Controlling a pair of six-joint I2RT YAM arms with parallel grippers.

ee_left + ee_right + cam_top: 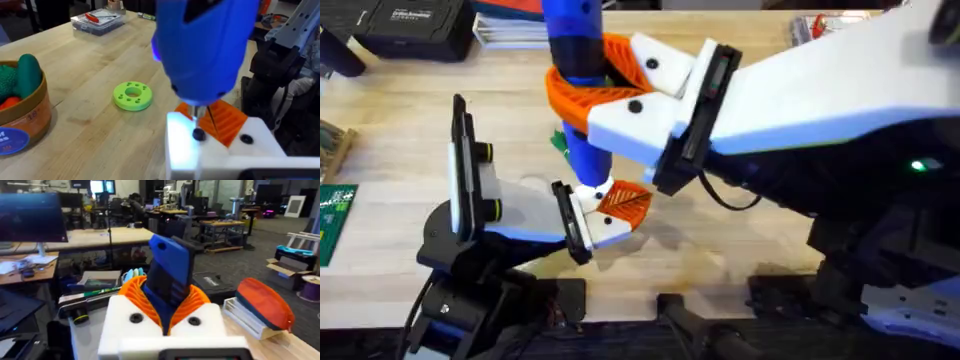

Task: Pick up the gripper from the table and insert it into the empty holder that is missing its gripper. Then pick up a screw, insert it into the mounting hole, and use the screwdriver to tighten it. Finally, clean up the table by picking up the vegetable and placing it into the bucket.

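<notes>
My right gripper [592, 82] is shut on the blue screwdriver [578, 60], holding it upright; the handle [169, 275] sits between the orange pads [134, 294]. The metal tip [199, 116] points down onto a dark screw [198, 134] in the white holder [200, 152] at the end of my left arm [595, 218]. The orange ribbed gripper [227, 120] sits in that holder [590, 200], its tip [626, 203] pointing right. The ochre bucket [27, 122] stands to one side with green toy shapes [27, 75] inside; I cannot tell whether one is the vegetable.
A lime-green ring [132, 95] lies on the wood beyond the holder. A clear plastic box [97, 21] sits farther back. A black case [415, 25] is at the back left and a green circuit board [335, 215] at the left edge.
</notes>
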